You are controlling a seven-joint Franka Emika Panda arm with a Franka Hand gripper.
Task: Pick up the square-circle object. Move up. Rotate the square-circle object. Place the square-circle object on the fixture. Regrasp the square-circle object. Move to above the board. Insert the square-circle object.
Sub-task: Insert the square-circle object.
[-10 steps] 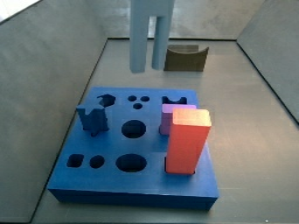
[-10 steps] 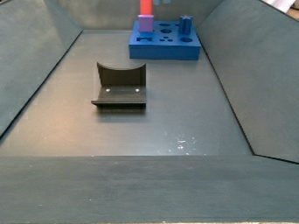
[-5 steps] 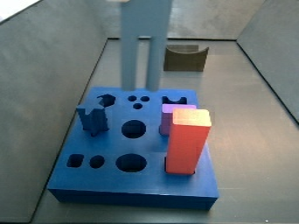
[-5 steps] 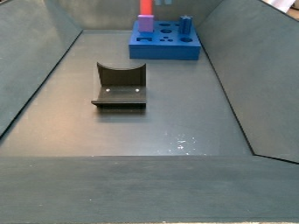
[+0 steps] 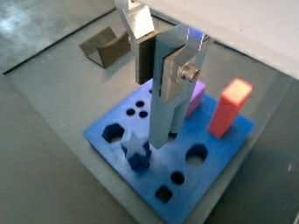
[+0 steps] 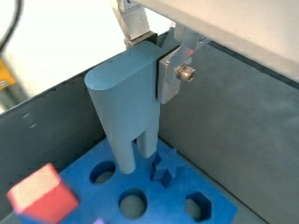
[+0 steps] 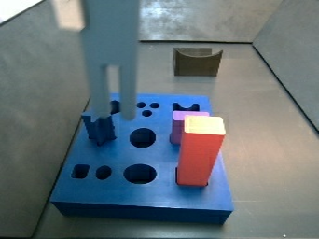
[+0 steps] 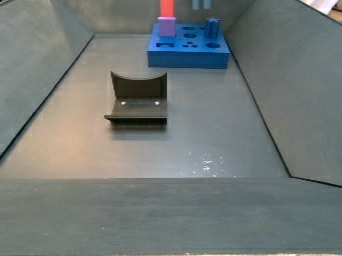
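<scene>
My gripper (image 5: 158, 66) is shut on the upper end of the square-circle object (image 5: 163, 105), a pale grey-blue bar that hangs upright in both wrist views, with the gripper (image 6: 152, 57) clamped on the object's (image 6: 122, 109) side. In a side view the object (image 7: 110, 56) hangs over the left rear of the board (image 7: 137, 207), its forked lower end well above the top. The board (image 5: 117, 153) (image 6: 228, 197) lies right beneath it. Far back, the fixture (image 7: 197, 61) stands bare and also shows as the fixture (image 8: 138, 98) (image 5: 105, 44). The gripper is mostly cut off in the side views.
A dark blue notched peg (image 7: 97, 128) (image 5: 138, 160) (image 6: 163, 171) stands in the board below the object's lower end. A tall red-orange block (image 7: 200, 149) (image 5: 237, 96) (image 6: 41, 192) rises at the board's right. Grey walls (image 7: 37, 112) enclose the floor.
The square-circle object has moved from above the board's back edge to the left and closer, over the board's left rear beside the dark blue peg. The gripper stays shut on it.
</scene>
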